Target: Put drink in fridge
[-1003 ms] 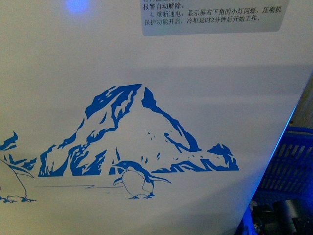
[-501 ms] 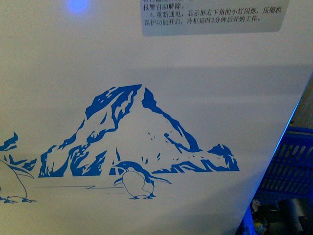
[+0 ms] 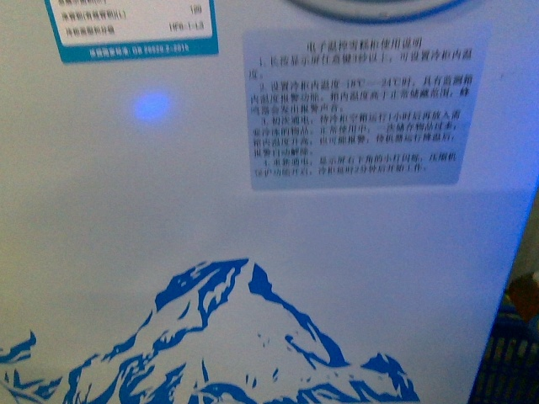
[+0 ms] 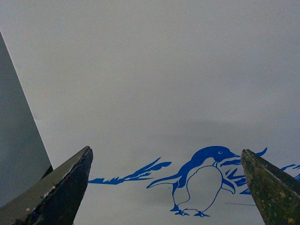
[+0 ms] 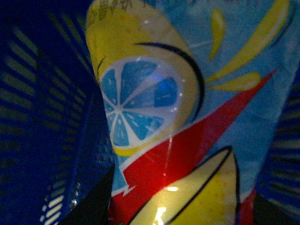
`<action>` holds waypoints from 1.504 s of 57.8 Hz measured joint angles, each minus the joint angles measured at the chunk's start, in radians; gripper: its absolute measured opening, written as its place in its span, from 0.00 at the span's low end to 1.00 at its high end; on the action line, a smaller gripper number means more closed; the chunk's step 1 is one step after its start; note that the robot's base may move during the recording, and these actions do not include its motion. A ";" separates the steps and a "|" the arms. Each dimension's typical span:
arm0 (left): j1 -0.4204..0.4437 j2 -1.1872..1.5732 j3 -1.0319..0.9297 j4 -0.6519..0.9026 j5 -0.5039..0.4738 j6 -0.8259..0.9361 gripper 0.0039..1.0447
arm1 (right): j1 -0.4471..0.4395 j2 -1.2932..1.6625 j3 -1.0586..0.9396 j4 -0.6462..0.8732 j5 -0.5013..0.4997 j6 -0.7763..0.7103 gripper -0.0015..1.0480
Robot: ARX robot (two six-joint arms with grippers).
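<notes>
**Drink gripped, fridge not yet entered**

The small drink bottle (image 5: 187, 117), labelled in yellow, red and blue, is clamped between the fingers of the right gripper (image 5: 183, 211). A blue slatted plastic basket (image 5: 47, 93) is seen around it; whether the bottle is still inside cannot be told. The left gripper (image 4: 165, 151) is spread wide and empty, facing the white chest fridge (image 3: 126, 219), whose penguin-and-mountain front fills the front view. No lid or interior is shown, so opening and placing are judged outstanding.

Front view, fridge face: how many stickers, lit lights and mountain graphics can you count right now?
On the fridge:
Stickers: 2, a teal-edged label and an instruction sheet
Blue light: 1
Mountain graphic: 1
Total: 4
</notes>
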 joint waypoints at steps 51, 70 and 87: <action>0.000 0.000 0.000 0.000 0.000 0.000 0.92 | 0.312 -1.633 -0.237 -0.504 0.432 0.079 0.40; 0.000 0.000 0.000 0.000 0.000 0.000 0.92 | 0.527 -1.709 -0.287 -0.452 0.679 0.072 0.40; 0.000 0.000 0.000 0.000 0.000 0.000 0.92 | 0.603 -1.713 -0.365 -0.435 0.783 0.077 0.40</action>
